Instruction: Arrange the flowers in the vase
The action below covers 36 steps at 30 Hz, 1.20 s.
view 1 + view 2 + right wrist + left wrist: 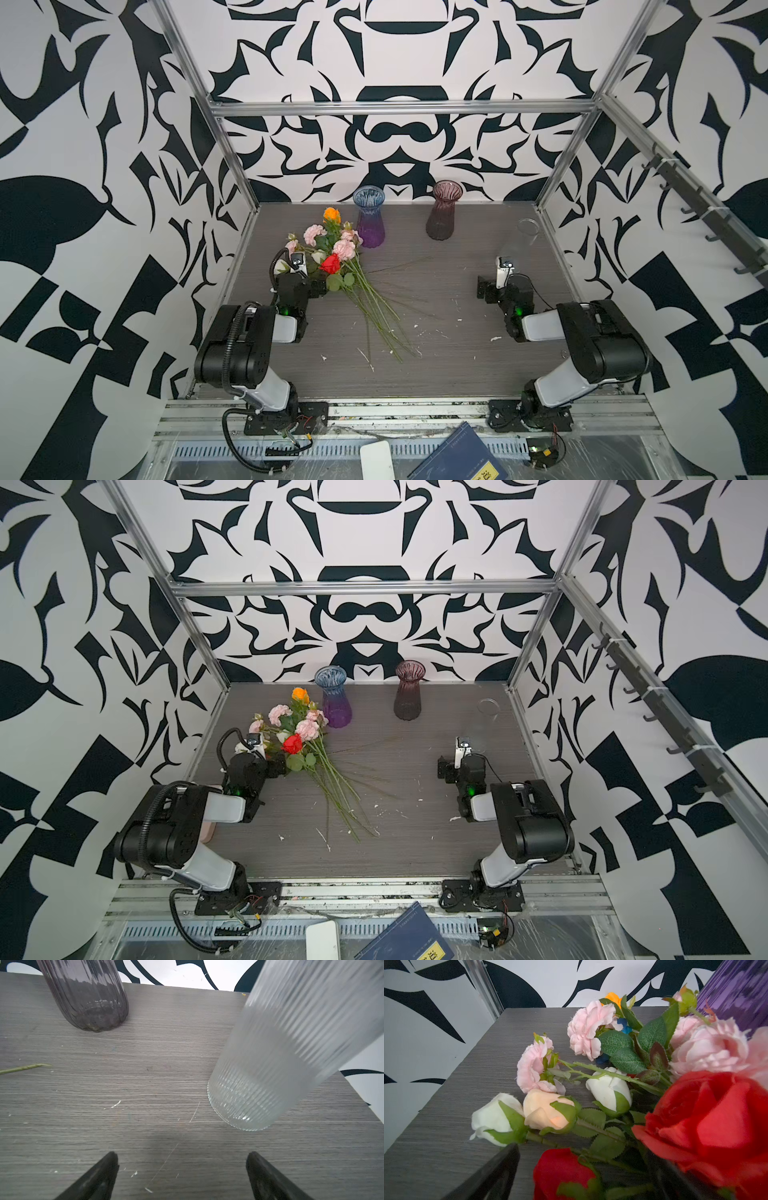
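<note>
The flowers (pixel 332 257) (pixel 297 737) lie in a loose bunch on the grey table (pixel 436 365), left of middle, with their green stems fanning towards the front. In the left wrist view I see a red rose (pixel 716 1122), pink ruffled blooms (pixel 585 1028), white buds (pixel 494 1118) and a cream bud (pixel 546 1109). My left gripper (pixel 318 286) (pixel 581 1153) is open at the bunch's heads, with a second red rose (pixel 560 1169) between its fingers. A blue-purple vase (pixel 369 216) stands just behind the bunch. My right gripper (pixel 484 289) (pixel 182 1155) is open over bare table.
A mauve glass vase (pixel 444 210) (pixel 87 997) stands at the back middle. A clear ribbed vase (pixel 521 241) (pixel 280 1059) stands at the back right, just ahead of my right gripper. A thin loose stem (pixel 22 1068) lies mid-table. A blue book (pixel 457 457) lies past the front rail.
</note>
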### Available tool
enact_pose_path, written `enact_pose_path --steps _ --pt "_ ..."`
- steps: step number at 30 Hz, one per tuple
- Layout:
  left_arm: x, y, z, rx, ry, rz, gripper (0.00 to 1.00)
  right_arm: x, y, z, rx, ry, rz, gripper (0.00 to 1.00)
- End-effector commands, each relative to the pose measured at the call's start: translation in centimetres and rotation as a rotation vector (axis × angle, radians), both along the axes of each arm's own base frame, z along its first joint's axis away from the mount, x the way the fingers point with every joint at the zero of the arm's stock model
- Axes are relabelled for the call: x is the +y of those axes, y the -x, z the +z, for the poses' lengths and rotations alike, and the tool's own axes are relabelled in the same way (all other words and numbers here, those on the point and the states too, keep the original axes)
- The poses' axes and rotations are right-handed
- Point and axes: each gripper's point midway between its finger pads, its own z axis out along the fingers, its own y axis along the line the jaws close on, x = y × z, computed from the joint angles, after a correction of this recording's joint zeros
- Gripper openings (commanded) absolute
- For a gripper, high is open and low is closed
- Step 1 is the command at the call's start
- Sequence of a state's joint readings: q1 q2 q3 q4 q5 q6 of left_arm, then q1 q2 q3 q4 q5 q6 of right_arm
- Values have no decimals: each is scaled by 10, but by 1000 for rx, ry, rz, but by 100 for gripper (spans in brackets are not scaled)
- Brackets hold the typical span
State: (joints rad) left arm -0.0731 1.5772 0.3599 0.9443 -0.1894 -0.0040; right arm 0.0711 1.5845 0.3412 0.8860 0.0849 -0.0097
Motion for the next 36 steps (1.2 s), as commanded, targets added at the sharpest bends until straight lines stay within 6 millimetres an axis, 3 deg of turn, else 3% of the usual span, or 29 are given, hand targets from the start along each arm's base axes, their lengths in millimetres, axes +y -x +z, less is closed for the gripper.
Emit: enact_pose_path --steps 1,36 --pt "-2 -1 6 -19 13 -8 99 -1 -8 21 -68 -10 -2 100" --pt "-5 -1 6 -15 10 -24 100 -1 -8 22 -71 -12 -8 100"
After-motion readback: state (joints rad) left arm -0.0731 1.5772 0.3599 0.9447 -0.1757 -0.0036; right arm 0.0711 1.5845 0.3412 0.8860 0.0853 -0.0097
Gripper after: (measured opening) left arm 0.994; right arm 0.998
